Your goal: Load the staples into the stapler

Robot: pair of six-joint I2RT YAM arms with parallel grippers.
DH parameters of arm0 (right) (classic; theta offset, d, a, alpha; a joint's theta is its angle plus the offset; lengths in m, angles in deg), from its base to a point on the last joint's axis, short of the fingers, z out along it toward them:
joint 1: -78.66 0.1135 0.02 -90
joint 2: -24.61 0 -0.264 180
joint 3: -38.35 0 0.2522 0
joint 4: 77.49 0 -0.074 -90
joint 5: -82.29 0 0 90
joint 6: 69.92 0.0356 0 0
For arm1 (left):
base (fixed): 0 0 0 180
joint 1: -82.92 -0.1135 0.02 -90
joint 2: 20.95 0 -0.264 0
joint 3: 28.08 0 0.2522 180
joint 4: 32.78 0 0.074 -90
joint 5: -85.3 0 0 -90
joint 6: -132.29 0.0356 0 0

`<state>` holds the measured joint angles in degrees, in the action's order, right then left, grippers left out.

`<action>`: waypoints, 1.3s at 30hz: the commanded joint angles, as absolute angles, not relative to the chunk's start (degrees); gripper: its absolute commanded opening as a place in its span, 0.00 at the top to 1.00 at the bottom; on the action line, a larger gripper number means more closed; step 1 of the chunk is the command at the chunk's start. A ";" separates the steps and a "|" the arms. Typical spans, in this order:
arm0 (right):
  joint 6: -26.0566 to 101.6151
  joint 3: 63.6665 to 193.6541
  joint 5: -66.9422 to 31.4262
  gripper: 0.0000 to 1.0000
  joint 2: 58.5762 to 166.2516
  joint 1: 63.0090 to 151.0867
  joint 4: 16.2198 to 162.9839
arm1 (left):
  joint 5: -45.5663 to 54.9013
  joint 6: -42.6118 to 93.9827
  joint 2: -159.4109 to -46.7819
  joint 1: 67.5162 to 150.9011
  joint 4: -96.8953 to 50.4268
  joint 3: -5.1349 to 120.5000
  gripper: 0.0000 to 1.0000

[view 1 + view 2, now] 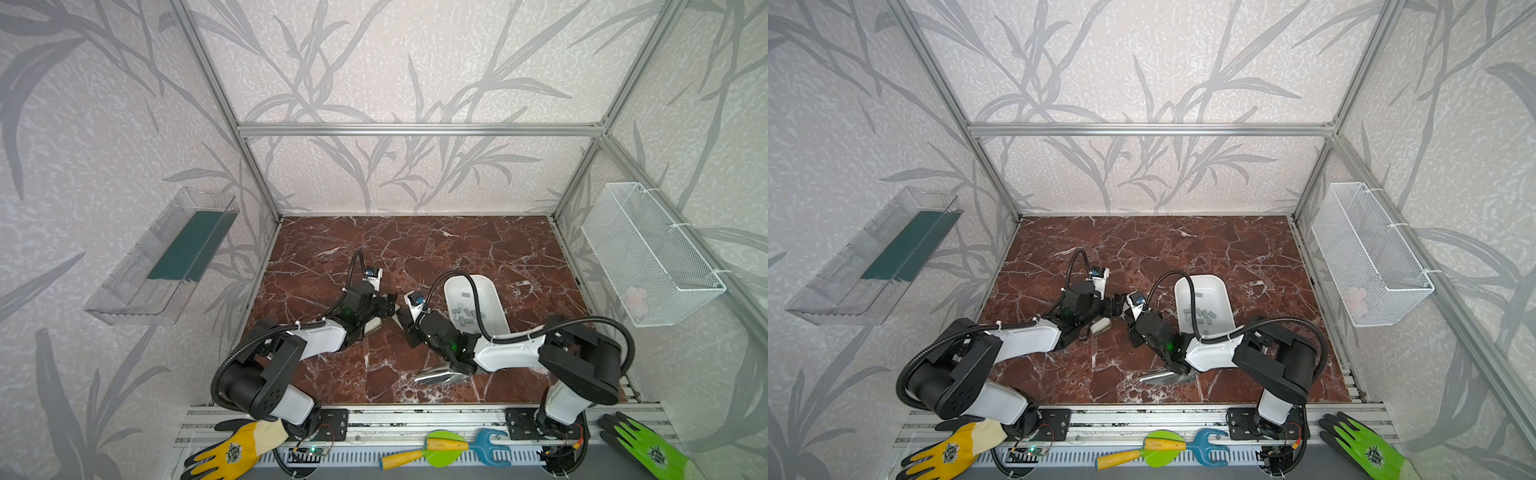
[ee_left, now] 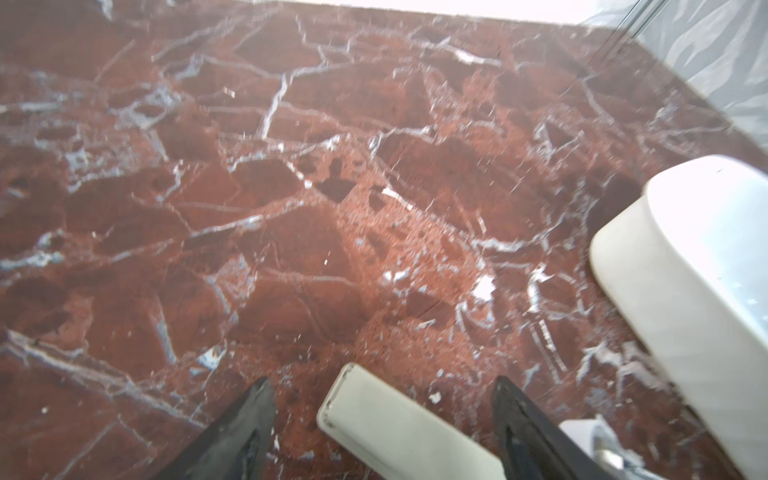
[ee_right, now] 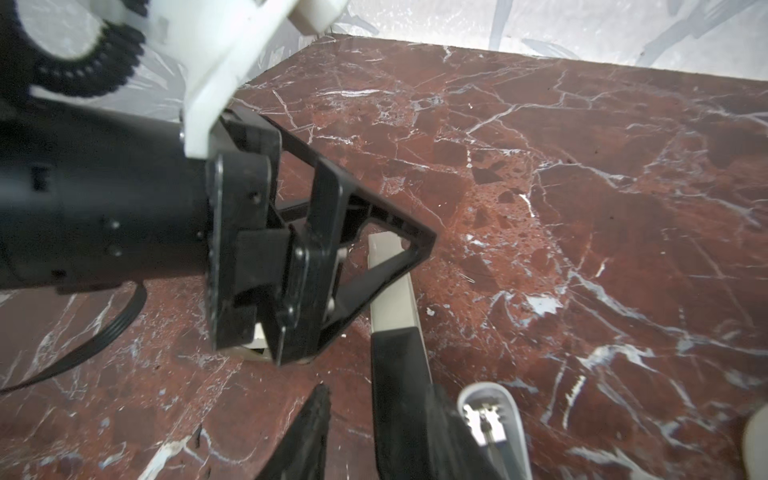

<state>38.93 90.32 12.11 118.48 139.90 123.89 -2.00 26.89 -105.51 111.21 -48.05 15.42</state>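
Observation:
The stapler [image 1: 373, 325] lies open on the red marble table between my two arms in both top views. Its cream base [image 2: 395, 419] sits between the fingers of my left gripper [image 2: 381, 380], which is open with a gap on each side. My right gripper [image 3: 380, 388] is open astride the stapler's black bar [image 3: 399, 365], and marble shows between one finger and the bar. The grey lid [image 3: 490, 415], with metal inside it, lies beside that. The staples [image 1: 463, 313], several small grey strips, lie in a white tray [image 1: 451, 286] right of the grippers, partly hidden by the right arm's cable.
A shiny silver piece [image 1: 440, 376] lies under the right arm. A clear bin [image 1: 166, 257] hangs on the left wall and a wire basket [image 1: 652, 253] on the right wall. Gloves [image 1: 237, 451] and toy tools [image 1: 444, 451] lie on the front rail.

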 commanded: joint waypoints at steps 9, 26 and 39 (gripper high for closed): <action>40.43 84.01 16.65 0.52 111.13 139.66 112.51 | 9.38 20.00 -104.55 111.93 -41.50 23.01 0.14; 41.33 84.36 17.62 0.54 117.89 138.00 108.44 | 15.64 13.97 -111.83 113.14 -36.65 29.40 0.13; 41.23 84.34 19.21 0.52 115.33 135.53 104.80 | 17.27 14.38 -114.89 113.63 -35.14 32.50 0.13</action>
<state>40.22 85.36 18.47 116.47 136.27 110.34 16.49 14.63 -114.21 113.25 -36.12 30.76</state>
